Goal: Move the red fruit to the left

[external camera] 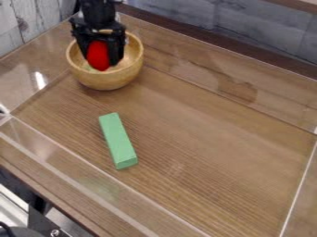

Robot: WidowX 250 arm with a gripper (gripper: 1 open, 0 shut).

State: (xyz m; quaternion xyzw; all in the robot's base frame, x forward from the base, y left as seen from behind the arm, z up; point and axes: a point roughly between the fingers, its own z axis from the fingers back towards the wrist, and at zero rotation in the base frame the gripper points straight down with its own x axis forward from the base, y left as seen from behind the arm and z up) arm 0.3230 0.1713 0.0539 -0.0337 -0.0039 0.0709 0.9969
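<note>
The red fruit [98, 55] is a small glossy red shape held between the black fingers of my gripper [98, 56], which is shut on it. Gripper and fruit sit low over the left part of the wooden bowl [109, 76] at the table's far left. The fruit's green stem end shows faintly just below it. The arm comes down from the top edge of the view.
A green rectangular block [118, 140] lies flat on the wooden table, nearer the front and middle. Clear plastic walls [297, 190] ring the tabletop. A dark panelled wall stands behind at the right.
</note>
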